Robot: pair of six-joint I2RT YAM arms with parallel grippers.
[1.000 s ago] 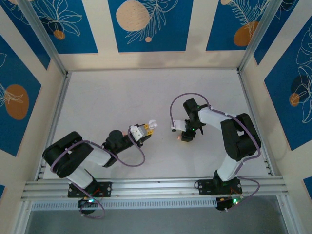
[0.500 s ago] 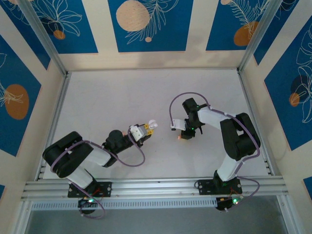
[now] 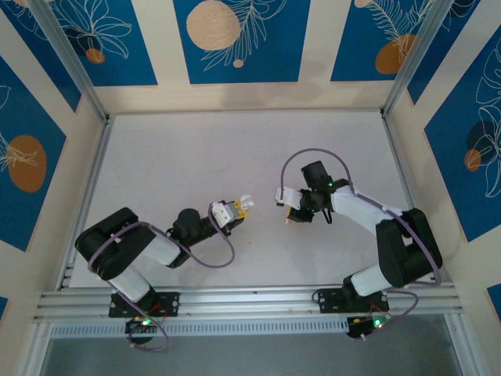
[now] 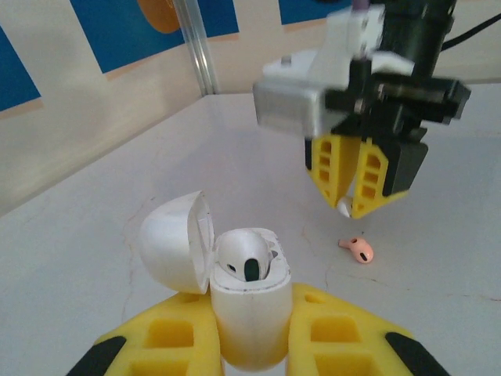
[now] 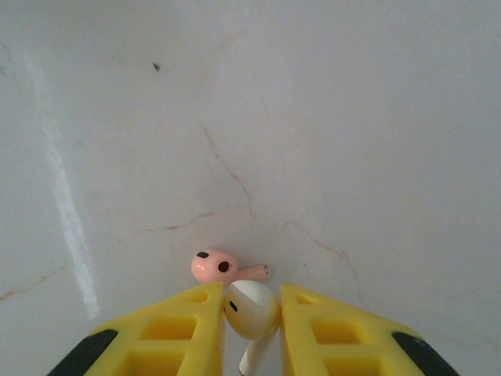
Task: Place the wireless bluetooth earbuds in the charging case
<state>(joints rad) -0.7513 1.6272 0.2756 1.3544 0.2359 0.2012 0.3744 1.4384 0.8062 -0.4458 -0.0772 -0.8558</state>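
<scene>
Nearby, right hand pinches white earbud beside pink earbud; left hand grips case

Bright, even, diffuse light; faint soft shadows; slight blur in the left wrist view.

From above, your left arm reaches from its base toward 2 o'clock. The left gripper, near the middle of the table, is clamped on a small white charging case with its lid tipped open. At 3 o'clock from the case, near but apart, the right gripper points down at the table.
</scene>
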